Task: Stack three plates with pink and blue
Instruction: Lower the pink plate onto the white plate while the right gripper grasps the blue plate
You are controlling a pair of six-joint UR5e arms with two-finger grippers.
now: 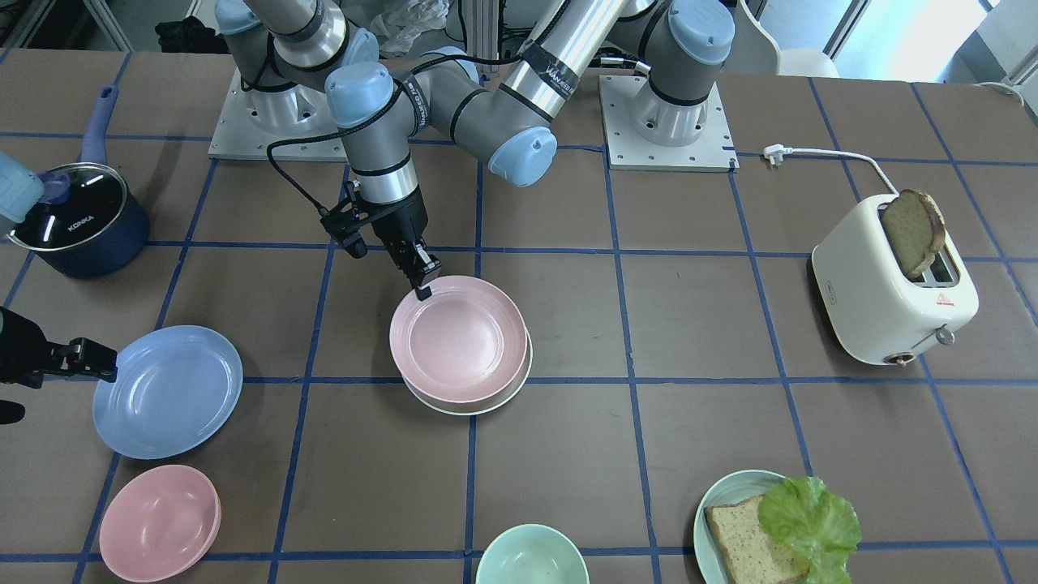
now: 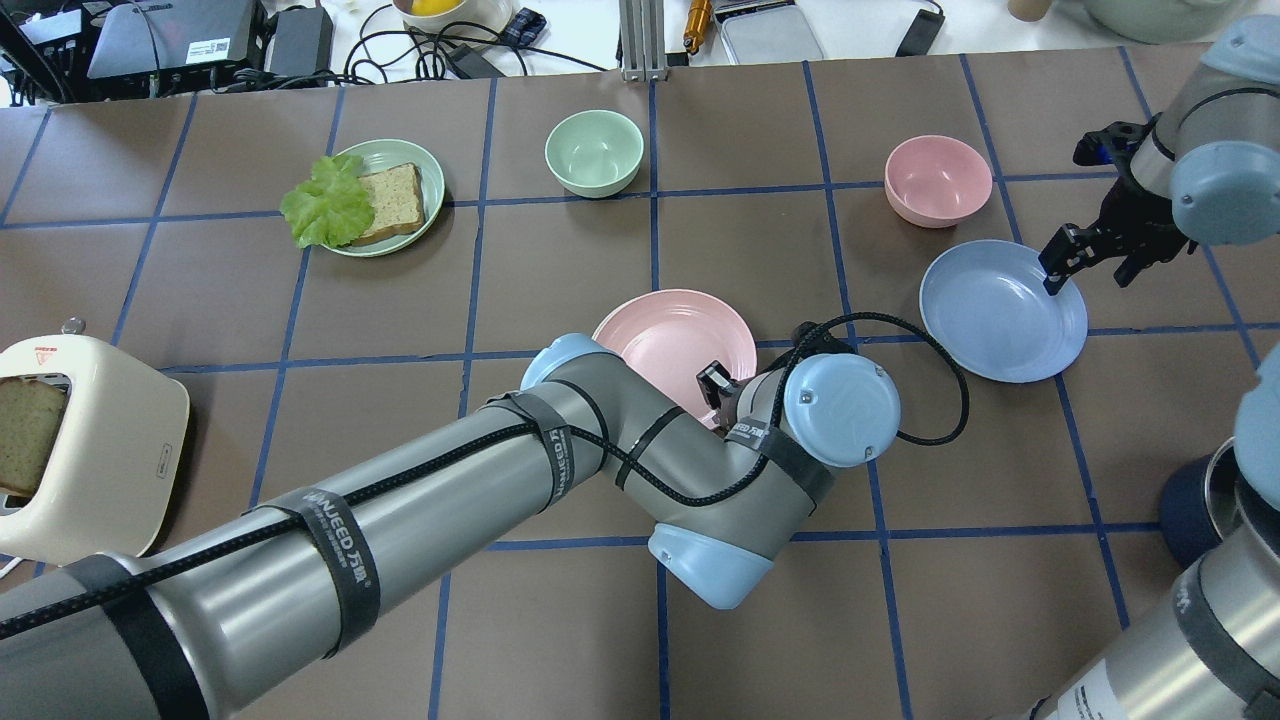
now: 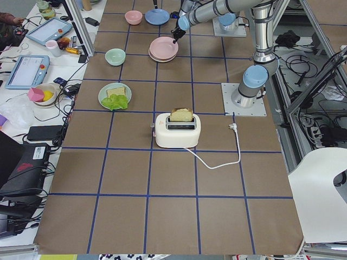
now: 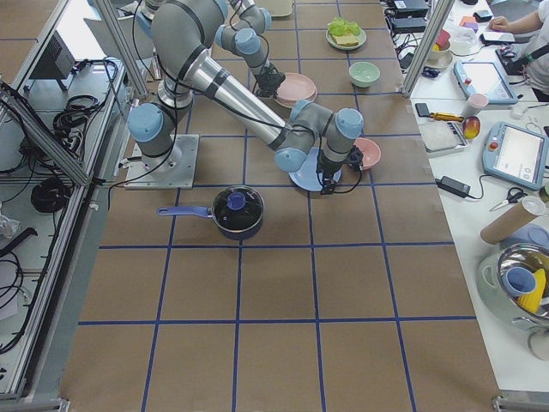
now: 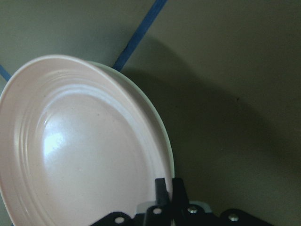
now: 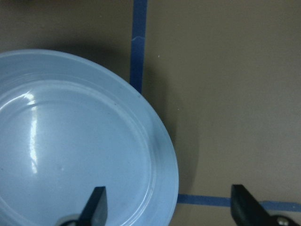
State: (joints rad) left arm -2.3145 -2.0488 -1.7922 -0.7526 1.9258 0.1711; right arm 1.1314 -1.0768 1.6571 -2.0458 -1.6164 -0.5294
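Left hand (image 1: 423, 288): grips the pink plate (image 1: 458, 337) by its robot-side rim, fingers (image 5: 162, 188) pinched tight across the edge. Pink plate: is held just above the cream-white plate (image 1: 486, 403) near the middle of the tabletop (image 1: 689, 324); is slightly off-centre and leaves a crescent of cream rim showing on the side away from the robot.

Light blue plate (image 1: 168, 392): lies flat and alone, well apart from the pink plate, toward the robot's right. Right hand (image 2: 1092, 266): hangs released at the blue rim farthest from the pink plate, straddling it with one finger over the plate and the other outside; cannot tell whether it touches.

Small pink bowl (image 1: 160, 521): stands also to the robot's right of the pink plate, farther from the robot, near the blue plate. Mint bowl (image 1: 531, 556): straight out from the pink plate, away from the robot. Green plate (image 1: 714, 503) with bread and lettuce: out and to the robot's left. Toaster (image 1: 884, 300): well apart to the robot's left, with a bread slice sticking up. Lidded dark pot (image 1: 81, 223): to the robot's right, nearer the robot.
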